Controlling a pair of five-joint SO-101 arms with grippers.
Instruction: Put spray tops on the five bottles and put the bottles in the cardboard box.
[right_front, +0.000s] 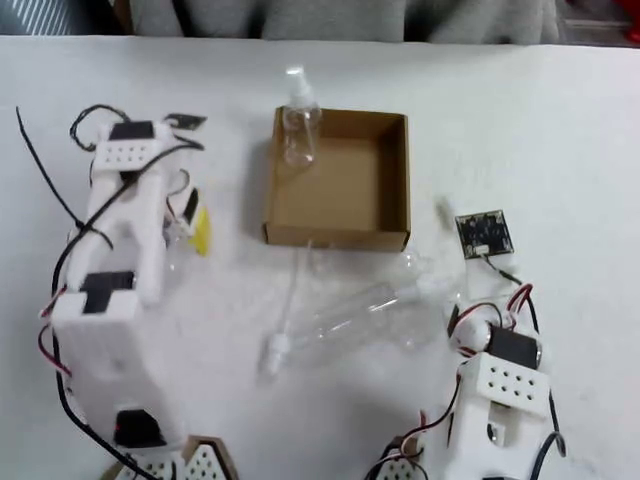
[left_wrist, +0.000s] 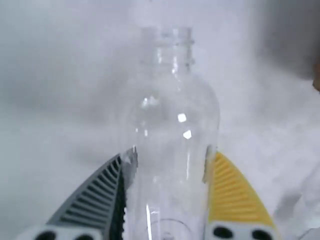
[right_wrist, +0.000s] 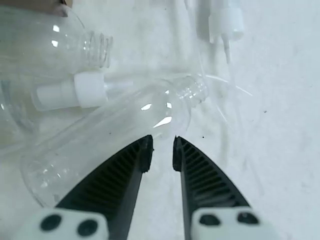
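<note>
While the cardboard box (right_front: 335, 237) sits toward the tabletop's far edge, a capped spray bottle (right_front: 300, 125) stands at its far left corner, apparently already stowed inside. Loose clear bottles (right_front: 370, 315) and a spray top (right_front: 275, 350) lie before the box's near wall, their outlines faint against the white tabletop (right_front: 560, 120).

In the left wrist view, the left gripper (left_wrist: 170, 160) clamps its grey and yellow fingers on an uncapped bottle (left_wrist: 172, 110). The neck is left free, probably for capping, and the base is cut off.

In the right wrist view, the right gripper (right_wrist: 161, 150) is barely parted and empty, just short of a lying bottle (right_wrist: 115, 130) with a second spray top (right_wrist: 75, 92) beside it.
</note>
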